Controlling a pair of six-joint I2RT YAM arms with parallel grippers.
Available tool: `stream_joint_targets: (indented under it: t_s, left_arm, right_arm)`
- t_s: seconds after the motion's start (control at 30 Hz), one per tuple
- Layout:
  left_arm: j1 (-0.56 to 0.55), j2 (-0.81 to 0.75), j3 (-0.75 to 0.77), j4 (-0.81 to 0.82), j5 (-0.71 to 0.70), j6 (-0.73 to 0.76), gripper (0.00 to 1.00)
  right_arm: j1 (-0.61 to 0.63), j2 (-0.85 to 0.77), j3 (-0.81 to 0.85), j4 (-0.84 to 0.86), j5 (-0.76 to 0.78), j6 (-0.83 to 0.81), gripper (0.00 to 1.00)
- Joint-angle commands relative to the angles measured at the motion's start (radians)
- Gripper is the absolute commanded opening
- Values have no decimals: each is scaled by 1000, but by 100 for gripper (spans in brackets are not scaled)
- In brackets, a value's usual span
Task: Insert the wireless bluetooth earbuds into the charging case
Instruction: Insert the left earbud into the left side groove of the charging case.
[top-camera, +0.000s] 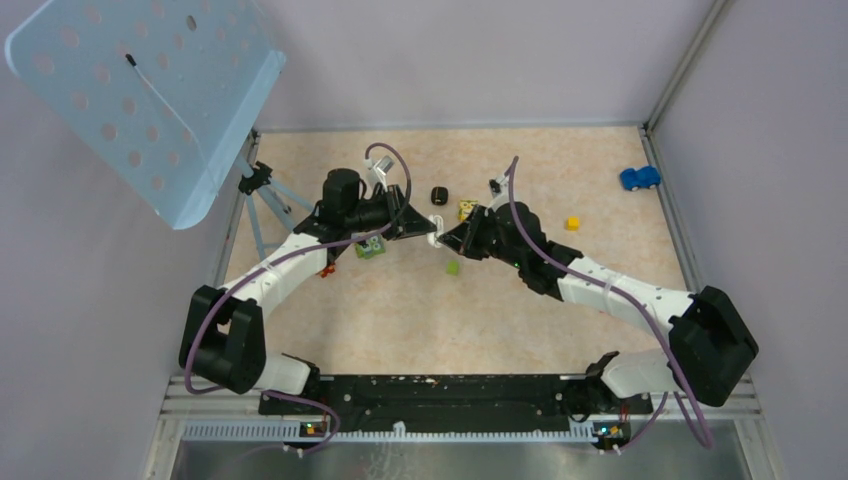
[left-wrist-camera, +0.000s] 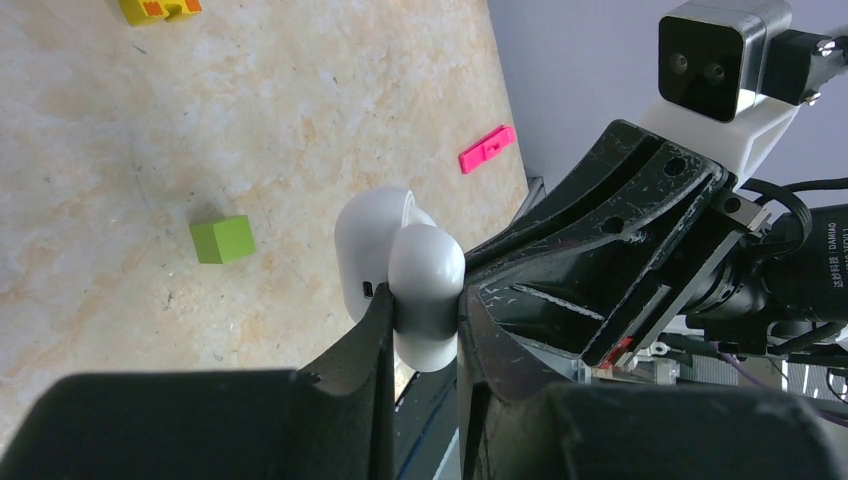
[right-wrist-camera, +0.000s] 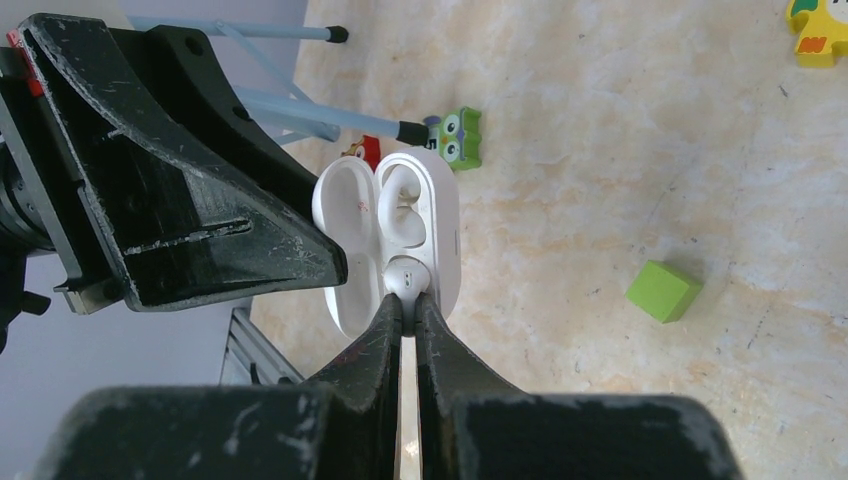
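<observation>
Above the bench (top-camera: 400, 310), between the arms: charging case (right-wrist-camera: 420, 215), lid open, clamped by your left gripper (left-wrist-camera: 425, 300). Your right gripper (right-wrist-camera: 405, 305), nearly pressed together, points at what looks like a white earbud (right-wrist-camera: 405, 272) at the near well. Case's long axis runs straight ahead; expect to push across it.

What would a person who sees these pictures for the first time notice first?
First, both arms meet above the middle of the table, at an open white charging case. The left gripper clamps the case, and the right gripper points its nearly closed fingertips at the case's inside. Next comes the large pale blue perforated panel, tilted at the overhead view's top left.
</observation>
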Motion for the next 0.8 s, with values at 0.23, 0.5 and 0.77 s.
stream_joint_targets:
  t_s: [0.23, 0.5, 0.77]
  left_arm:
    - [-1, -24, 5, 79, 66, -24, 0]
    - [-1, -5, 4, 92, 71, -26, 0]
    - [-1, 17, 31, 97, 53, -20, 0]
  right_arm:
    - [10, 25, 32, -62, 43, -18, 8]
    - [16, -20, 23, -72, 64, -36, 28]
    - [18, -63, 10, -74, 69, -21, 53]
